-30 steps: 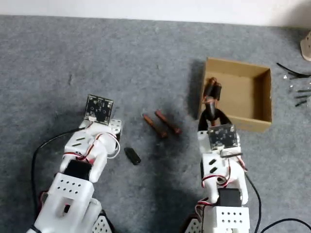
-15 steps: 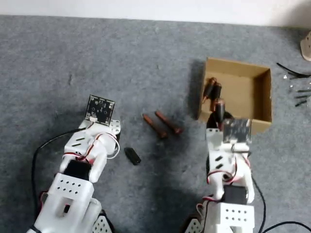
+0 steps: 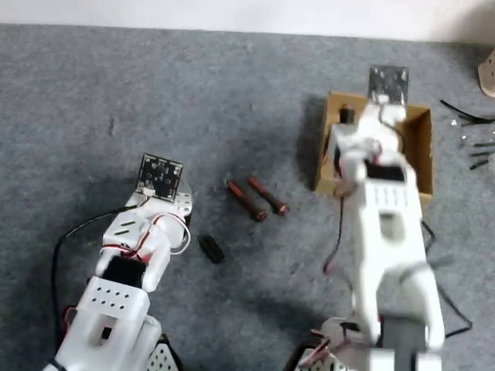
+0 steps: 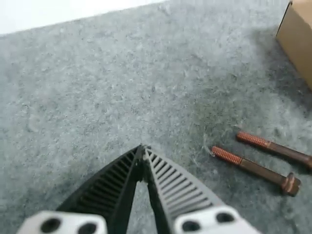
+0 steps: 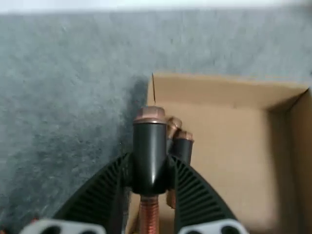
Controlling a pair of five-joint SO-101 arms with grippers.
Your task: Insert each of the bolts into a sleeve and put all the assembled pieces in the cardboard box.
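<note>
Nearest us, toward the near edge of the grey felt carpet (image 3: 155, 93), one short black plastic sleeve (image 3: 210, 248) lies loose beside the left gripper (image 4: 144, 151), whose claw is clenched on nothing. Farther in, mid-carpet, two copper-coloured threaded bolts (image 3: 246, 200) (image 3: 267, 195) lie side by side, unsleeved. Toward the far right corner, the right gripper (image 5: 149, 165) grasps a sleeved copper bolt (image 5: 149, 151) over the open brown cardboard box (image 5: 229, 90), where two assembled pieces (image 5: 183, 146) (image 5: 173, 123) lie against the wall facing the bolts. We judge the task about half done.
</note>
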